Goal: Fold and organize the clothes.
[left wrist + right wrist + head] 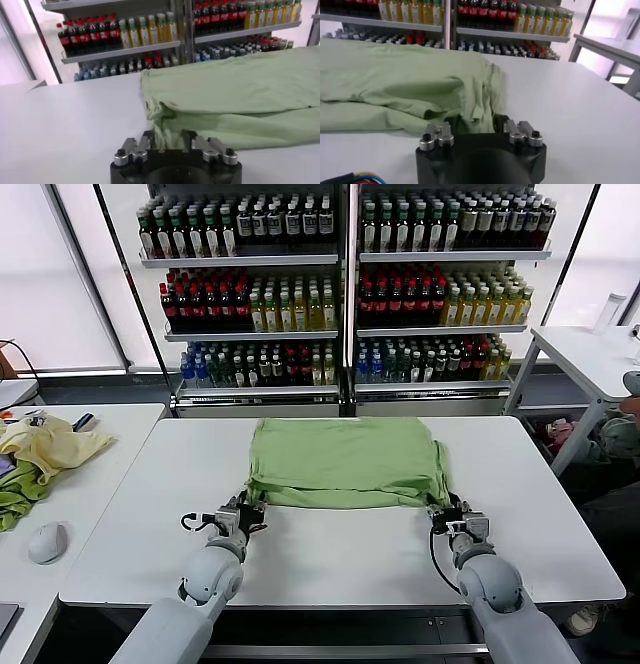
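The clothes (345, 460) are a light green shirt lying folded flat across the far middle of the white table (330, 559), print hidden. My left gripper (247, 510) sits at the shirt's near left corner. In the left wrist view, bunched green fabric (167, 127) rises between the fingers of that gripper (170, 138), which is closing on it. My right gripper (441, 512) is at the near right corner. The right wrist view shows a fold of the shirt (475, 107) between the closing fingers of the right gripper (475, 123).
A side table on the left carries a pale yellow garment (55, 446), a darker green cloth (18, 496) and a white mouse (47, 541). Shelves of bottles (340, 284) stand behind the table. Another white table (585, 354) is at the far right.
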`<act>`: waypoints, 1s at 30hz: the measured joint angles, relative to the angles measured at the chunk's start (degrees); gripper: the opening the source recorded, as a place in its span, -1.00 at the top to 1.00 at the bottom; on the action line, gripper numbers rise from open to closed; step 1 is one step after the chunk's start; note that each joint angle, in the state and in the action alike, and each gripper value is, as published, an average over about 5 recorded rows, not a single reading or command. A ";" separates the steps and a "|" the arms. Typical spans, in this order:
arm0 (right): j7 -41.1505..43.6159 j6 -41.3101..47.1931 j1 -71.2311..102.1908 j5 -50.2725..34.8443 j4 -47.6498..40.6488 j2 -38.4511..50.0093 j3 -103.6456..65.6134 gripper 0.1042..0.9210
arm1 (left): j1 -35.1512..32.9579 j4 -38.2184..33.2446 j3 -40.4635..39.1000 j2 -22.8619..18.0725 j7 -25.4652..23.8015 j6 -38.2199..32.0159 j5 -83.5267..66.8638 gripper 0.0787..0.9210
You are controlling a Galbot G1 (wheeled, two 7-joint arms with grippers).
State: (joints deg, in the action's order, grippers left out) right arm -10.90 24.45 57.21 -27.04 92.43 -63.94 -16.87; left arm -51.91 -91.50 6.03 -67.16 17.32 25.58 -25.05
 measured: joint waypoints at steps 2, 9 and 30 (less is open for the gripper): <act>0.08 0.13 0.26 -0.39 0.24 0.23 -0.13 0.58 | -0.15 -0.13 0.01 0.21 -0.16 0.08 -0.31 0.67; 0.37 0.20 2.98 -0.98 2.72 1.26 -1.26 0.85 | -1.22 -1.47 0.61 1.16 -0.37 0.60 -1.47 0.95; 0.45 -0.19 25.89 4.02 24.23 1.79 -10.66 0.86 | -21.40 -21.54 7.42 6.30 0.17 2.25 -0.36 0.96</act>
State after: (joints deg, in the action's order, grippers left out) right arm -10.46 24.26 83.10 -23.02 116.66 -62.15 -27.53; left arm -73.32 -113.04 13.45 -60.87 17.49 27.83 -25.41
